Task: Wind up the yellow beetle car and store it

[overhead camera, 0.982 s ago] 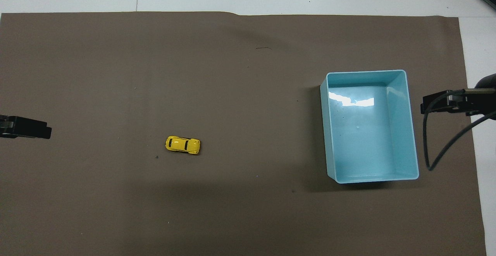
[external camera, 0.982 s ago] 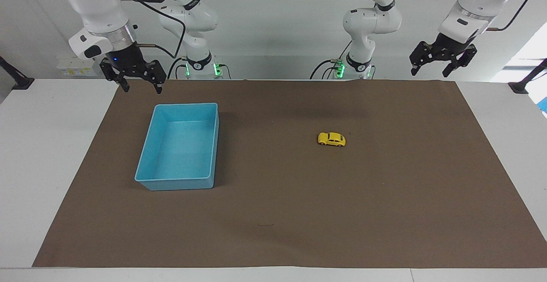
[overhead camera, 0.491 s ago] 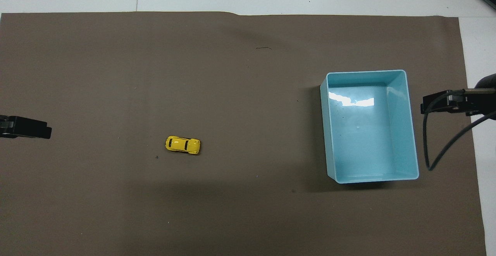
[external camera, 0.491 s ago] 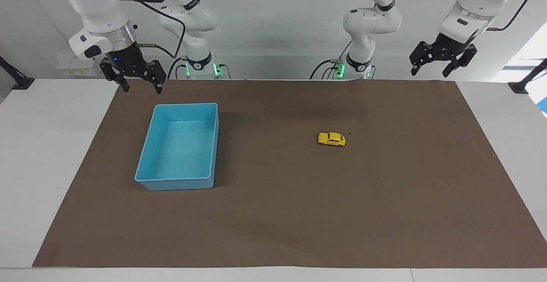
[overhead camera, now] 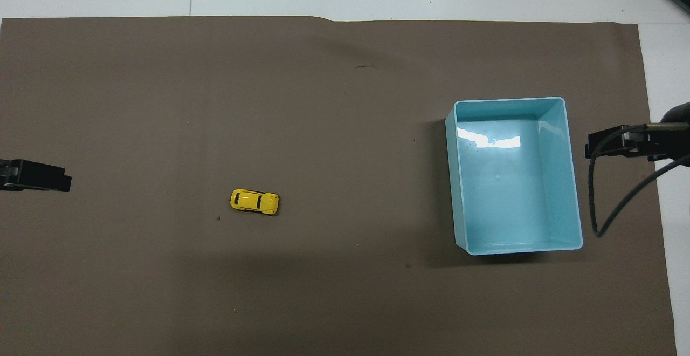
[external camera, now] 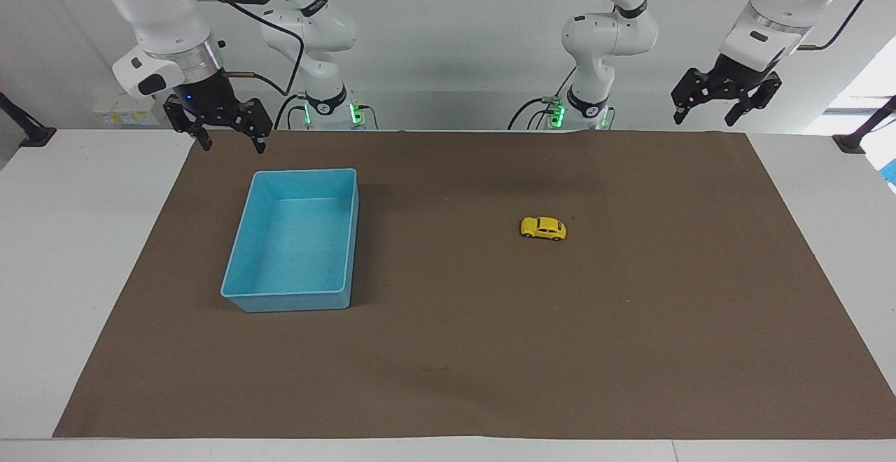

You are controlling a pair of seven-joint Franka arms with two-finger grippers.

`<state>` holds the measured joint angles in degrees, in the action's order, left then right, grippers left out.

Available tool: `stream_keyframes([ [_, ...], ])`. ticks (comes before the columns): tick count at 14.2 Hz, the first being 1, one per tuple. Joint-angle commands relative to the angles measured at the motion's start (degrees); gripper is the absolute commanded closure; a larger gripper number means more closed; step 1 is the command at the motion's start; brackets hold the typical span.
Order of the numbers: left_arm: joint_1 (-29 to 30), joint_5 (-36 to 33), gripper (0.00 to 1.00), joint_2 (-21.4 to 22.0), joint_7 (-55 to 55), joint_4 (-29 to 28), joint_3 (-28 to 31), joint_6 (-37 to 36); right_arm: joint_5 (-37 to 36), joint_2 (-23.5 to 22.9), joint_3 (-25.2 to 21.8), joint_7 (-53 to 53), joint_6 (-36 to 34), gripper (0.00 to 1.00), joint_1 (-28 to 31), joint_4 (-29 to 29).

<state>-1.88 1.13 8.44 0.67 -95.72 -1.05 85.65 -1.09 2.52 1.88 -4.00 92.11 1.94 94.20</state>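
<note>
Sitting on the counter's brown mat (external camera: 630,350), well apart from the light-blue bin (external camera: 348,238), the yellow beetle car (external camera: 543,227) is lying untouched. The left gripper (external camera: 725,103) and right gripper (external camera: 224,129) are waiting, raised, fingers spread and empty.

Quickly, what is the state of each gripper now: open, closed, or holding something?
Left gripper: open, holding nothing, raised at its own end of the table.
Right gripper: open, holding nothing, raised beside the blue bin.

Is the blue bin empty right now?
Empty: the blue bin shows only bare floor in both views; the yellow beetle car sits on the mat.
</note>
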Motion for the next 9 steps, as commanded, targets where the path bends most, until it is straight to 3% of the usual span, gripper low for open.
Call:
stream_keyframes([
  [1, 0.0, 0.5, 0.00, 0.5, -4.7, -1.0, -0.1, -0.2, 0.7, 1.2, 0.3, 1.5, -0.1, 0.00, 0.8, 1.1],
  [9, -0.7, 0.5, 0.00, -0.8, -29.9, -2.1, -0.3, 0.4, 0.7, 1.2, 0.3, 1.5, -0.1, 0.00, 0.8, 1.1],
])
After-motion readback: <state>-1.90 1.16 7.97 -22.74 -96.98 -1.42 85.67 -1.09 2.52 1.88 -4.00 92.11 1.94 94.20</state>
